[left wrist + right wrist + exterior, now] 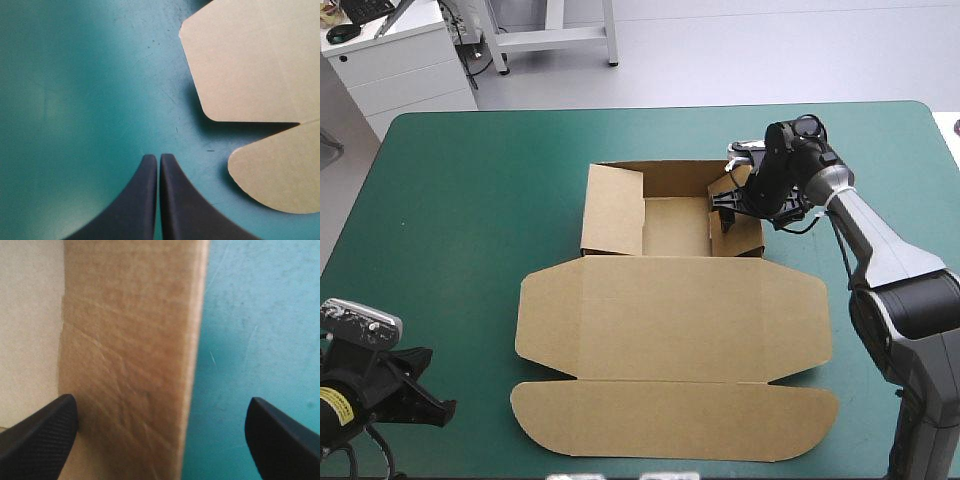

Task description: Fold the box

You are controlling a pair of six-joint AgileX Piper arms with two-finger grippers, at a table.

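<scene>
- Step in hand: raising and tucking the side walls of the tray half of the flat-cut brown board box [670,310]. I judge the job is in its middle, since the far part already has walls and the near part is only a flat sheet.
- The right hand [725,207], with two broad black fin-shaped fingers, is at the box's right side wall [737,235].
- In its own wrist view the right hand [160,412] is released, fingers wide apart. The wall's board [130,340] is between them, and nothing is pinched.
- One finger looks to be on the tray side and the other over the teal-green covered desk [250,315].
- Next move, as I judge it: either press that wall inward and down so it tucks, or pinch its edge first. The push must stay square to the crease, or the wall may skew or spring back.
- The left hand [159,159] is clenched on nothing, fingers meeting in one point. It is raised over bare desk [75,100] at the near left corner, beside the box's rounded corners [250,60] but apart from them.
- Where the box lies: mid-desk [450,200], with the tray toward the far edge.
- The left side flap [612,212] leans over the tray floor, and the back wall stands.
- The broad lid panel lies flat nearer the robot, and its long rounded tuck flap [670,420] is nearest.
</scene>
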